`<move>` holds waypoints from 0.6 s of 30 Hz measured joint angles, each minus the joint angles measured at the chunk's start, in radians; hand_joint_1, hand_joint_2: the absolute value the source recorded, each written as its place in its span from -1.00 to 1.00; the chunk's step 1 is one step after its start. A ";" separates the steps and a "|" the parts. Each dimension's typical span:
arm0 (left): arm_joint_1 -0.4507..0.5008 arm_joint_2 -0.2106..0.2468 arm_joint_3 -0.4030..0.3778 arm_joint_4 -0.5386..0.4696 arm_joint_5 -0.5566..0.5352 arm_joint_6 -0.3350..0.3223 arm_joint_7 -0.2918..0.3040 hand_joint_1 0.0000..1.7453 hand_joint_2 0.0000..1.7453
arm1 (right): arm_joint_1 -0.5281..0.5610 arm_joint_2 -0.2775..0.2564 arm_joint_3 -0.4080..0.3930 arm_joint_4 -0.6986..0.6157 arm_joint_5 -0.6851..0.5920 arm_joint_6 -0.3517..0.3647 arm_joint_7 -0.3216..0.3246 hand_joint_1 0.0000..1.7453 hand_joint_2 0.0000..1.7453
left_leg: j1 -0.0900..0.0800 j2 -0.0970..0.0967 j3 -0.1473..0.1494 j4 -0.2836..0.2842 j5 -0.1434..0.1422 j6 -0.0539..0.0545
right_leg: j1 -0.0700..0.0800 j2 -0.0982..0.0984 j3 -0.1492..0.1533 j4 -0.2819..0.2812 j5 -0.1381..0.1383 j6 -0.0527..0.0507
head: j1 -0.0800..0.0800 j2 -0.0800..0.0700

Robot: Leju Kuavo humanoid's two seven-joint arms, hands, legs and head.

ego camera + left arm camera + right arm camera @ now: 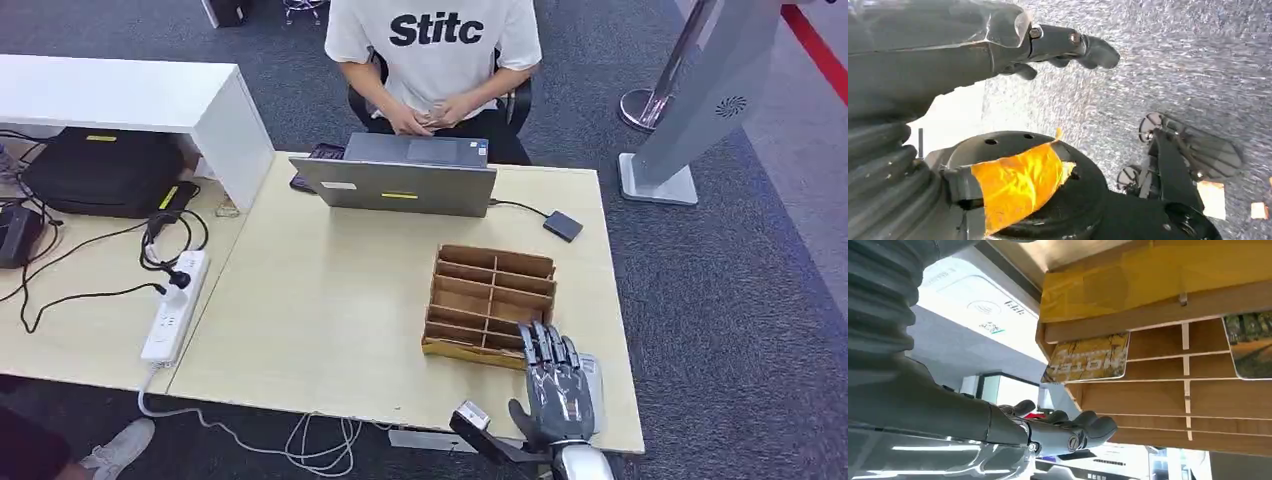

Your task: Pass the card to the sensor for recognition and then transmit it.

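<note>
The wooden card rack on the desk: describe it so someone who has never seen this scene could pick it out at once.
On the pale desk, look toward its right end, in front of the grey laptop. The wooden card rack lies just beyond the robot's right hand. It is the one brown thing there, split into rows of open slots.

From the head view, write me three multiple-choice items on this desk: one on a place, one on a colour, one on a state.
1. Where is the wooden rack?
A. right of desk centre, in front of the laptop
B. on the white shelf
C. on the floor

2. What colour is the power strip?
A. black
B. white
C. red

3. How is the right hand?
A. pinching a card
B. gripping the laptop
C. flat, fingers extended, holding nothing

Key: 1 A, the rack sits on the desk before the laptop; 2 B, its casing is white; 3 C, the fingers reach toward the rack's near edge, nothing held.
</note>
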 joint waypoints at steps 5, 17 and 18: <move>0.002 0.000 0.013 0.000 0.011 0.000 0.000 -1.00 1.00 | 0.001 0.005 -0.008 0.002 0.000 0.000 -0.012 -1.00 1.00 | 0.000 0.000 0.000 0.000 0.000 0.000 | 0.000 0.000 0.000 0.000 0.000 0.000 | 0.000 0.000; 0.004 0.000 0.035 0.000 0.033 0.008 -0.005 -1.00 1.00 | 0.003 0.017 -0.021 0.006 0.000 -0.014 -0.026 -1.00 1.00 | 0.000 0.000 0.000 0.000 0.000 0.000 | 0.000 0.000 0.000 0.000 0.000 0.000 | 0.000 0.000; 0.005 0.000 0.038 0.000 0.034 0.009 -0.005 -1.00 1.00 | 0.003 0.018 -0.021 0.006 0.000 -0.014 -0.026 -1.00 1.00 | 0.000 0.000 0.000 0.000 0.000 0.000 | 0.000 0.000 0.000 0.000 0.000 0.000 | 0.000 0.000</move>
